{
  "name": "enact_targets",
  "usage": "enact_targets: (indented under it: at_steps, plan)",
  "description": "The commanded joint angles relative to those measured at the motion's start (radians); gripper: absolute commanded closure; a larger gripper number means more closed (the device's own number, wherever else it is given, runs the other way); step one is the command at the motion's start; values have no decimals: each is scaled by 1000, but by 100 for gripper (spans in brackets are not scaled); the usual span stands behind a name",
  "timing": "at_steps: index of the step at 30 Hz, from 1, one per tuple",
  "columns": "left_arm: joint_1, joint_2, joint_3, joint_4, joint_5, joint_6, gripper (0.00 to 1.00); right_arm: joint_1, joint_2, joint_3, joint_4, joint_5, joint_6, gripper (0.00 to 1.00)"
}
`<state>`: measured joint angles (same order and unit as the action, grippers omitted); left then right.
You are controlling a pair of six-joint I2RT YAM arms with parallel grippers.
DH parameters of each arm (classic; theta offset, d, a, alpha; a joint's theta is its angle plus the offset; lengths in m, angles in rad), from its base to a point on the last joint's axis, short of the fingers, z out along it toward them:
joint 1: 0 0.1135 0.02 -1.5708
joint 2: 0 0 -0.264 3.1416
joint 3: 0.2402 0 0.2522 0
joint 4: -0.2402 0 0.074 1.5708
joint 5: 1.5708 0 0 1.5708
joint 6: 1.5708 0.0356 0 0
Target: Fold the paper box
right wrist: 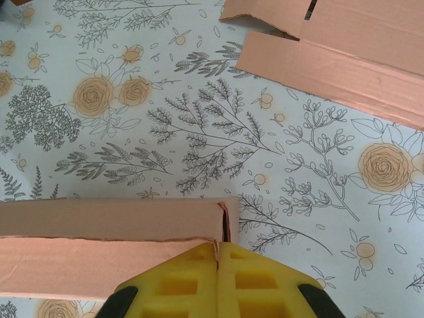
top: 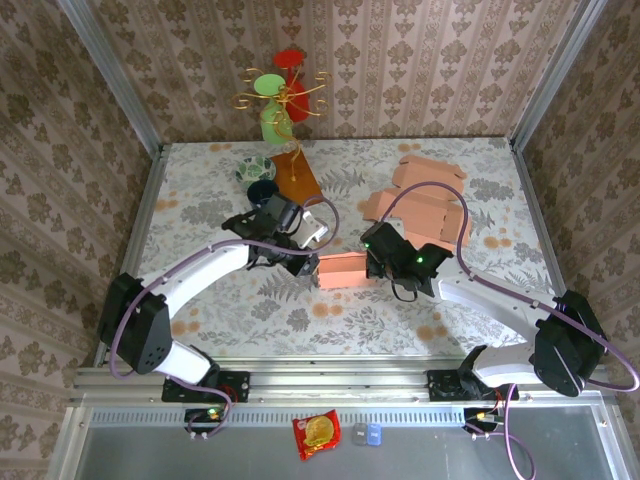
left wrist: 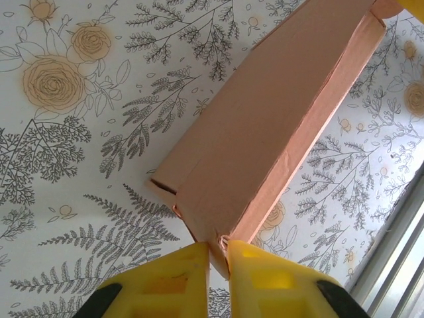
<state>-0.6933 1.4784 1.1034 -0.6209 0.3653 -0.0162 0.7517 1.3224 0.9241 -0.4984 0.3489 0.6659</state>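
Pink paper box (top: 340, 270) being held at mid-surface (top: 300, 320) between both hands, left hand (left wrist: 218, 246) being closed on one corner edge, right hand (right wrist: 217, 246) being pressed fully shut at the opposite end, flat cardboard (top: 420, 208) being seen beyond.

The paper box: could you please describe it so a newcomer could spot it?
On the floral table, look between the left gripper and right gripper. The pink box there is a narrow raised block, unlike the flat cardboard behind it.

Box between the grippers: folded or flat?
Folded: the paper box has raised walls and a hollow end; flat cardboard sheets lie spread behind it.
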Motion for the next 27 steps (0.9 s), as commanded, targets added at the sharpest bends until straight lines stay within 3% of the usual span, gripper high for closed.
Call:
enact_targets:
  at_steps: [1,12,27]
  plan:
    - [-12,20,37,-6,-34,-96,90,9,16,28,-26,29,34,100]
    - [-16,30,38,22,-52,-409,100,16,23,47,-33,56,56,100]
    - [-12,88,120,-70,-15,-519,100,20,26,44,-60,66,83,100]
